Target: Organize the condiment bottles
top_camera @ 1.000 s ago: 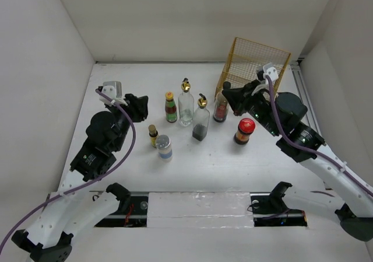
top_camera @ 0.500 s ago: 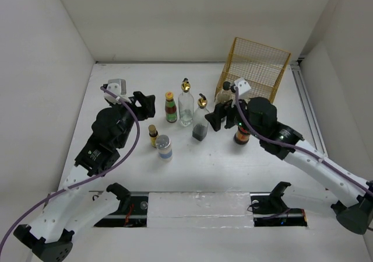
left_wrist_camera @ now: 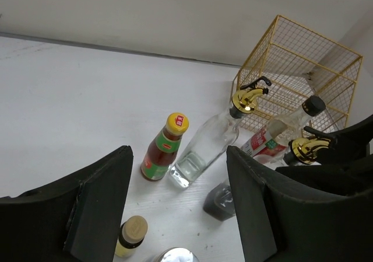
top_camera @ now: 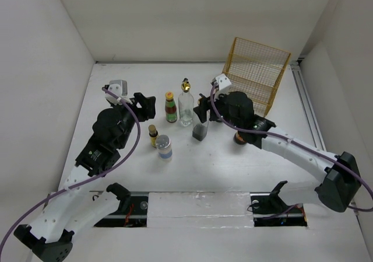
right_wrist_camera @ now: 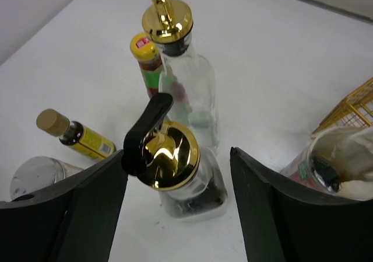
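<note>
The condiment bottles stand mid-table. My right gripper (top_camera: 203, 111) (right_wrist_camera: 176, 183) is open, its fingers either side of the dark-liquid cruet (right_wrist_camera: 189, 195) (top_camera: 199, 133) without touching it. Behind that stand the tall clear cruet (top_camera: 186, 105) (right_wrist_camera: 187, 87) and the yellow-capped sauce bottle (top_camera: 170, 108) (left_wrist_camera: 165, 148). The tiny gold-capped bottle (top_camera: 153, 135) and the grey-lidded shaker (top_camera: 164, 147) stand nearer. The black-capped bottle (left_wrist_camera: 287, 126) stands beside the right arm. The red-lidded jar (top_camera: 238, 138) peeks from under that arm. My left gripper (top_camera: 144, 103) (left_wrist_camera: 178, 168) is open and empty, left of the sauce bottle.
The yellow wire basket (top_camera: 257, 69) (left_wrist_camera: 303, 60) stands at the back right, just behind the right arm. White walls close in the table on the left, back and right.
The right arm has swung left from the black-capped bottle by the basket to the dark cruet, and its jaws have opened. The left gripper has shifted slightly right and opened.
</note>
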Robot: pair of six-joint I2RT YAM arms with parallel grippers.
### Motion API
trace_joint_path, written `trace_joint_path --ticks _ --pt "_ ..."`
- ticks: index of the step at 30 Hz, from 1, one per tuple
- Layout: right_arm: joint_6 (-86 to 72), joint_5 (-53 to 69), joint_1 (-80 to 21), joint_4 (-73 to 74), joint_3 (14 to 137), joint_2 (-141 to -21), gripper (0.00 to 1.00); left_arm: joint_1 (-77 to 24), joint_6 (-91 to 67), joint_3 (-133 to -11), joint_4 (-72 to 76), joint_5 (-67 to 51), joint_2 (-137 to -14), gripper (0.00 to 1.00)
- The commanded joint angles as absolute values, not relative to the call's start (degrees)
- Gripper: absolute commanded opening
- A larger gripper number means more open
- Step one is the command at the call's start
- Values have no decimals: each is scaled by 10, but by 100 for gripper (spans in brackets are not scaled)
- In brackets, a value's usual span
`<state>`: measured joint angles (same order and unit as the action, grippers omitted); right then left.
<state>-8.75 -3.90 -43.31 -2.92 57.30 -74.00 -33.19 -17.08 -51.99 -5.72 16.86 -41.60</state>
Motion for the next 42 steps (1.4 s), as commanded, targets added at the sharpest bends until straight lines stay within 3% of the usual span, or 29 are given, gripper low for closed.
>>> trace_joint_path --ticks 1,8,16,18,22,24,27,35,42 --pt "-86 -37 -427 -124 587 -738 74 -334 -174 -513 -29 157 -408 61" --pt "-91 -30 -416 -156 568 -770 58 -334 -174 -513 -29 151 -408 58" --pt "-91 -36 -416 -162 556 -775 59 -334 -174 -513 -29 151 -408 58" --pt "-91 -36 -416 -162 556 -775 47 -334 -174 -513 -29 151 -408 58" --pt "-91 -36 -416 -162 556 -775 49 -334 -174 -513 -29 151 -408 57" --pt "-91 -36 -416 -162 551 -775 29 -334 -174 -513 -29 151 -408 57" --pt "-91 -36 -416 -162 551 -763 9 -334 -174 -513 -29 151 -408 57" --pt "-97 -37 -416 -156 674 -644 5 -334 -174 -513 -29 151 -403 56" --pt "-105 -11 -381 -124 863 -700 5 -334 -174 -513 -29 151 -403 56"
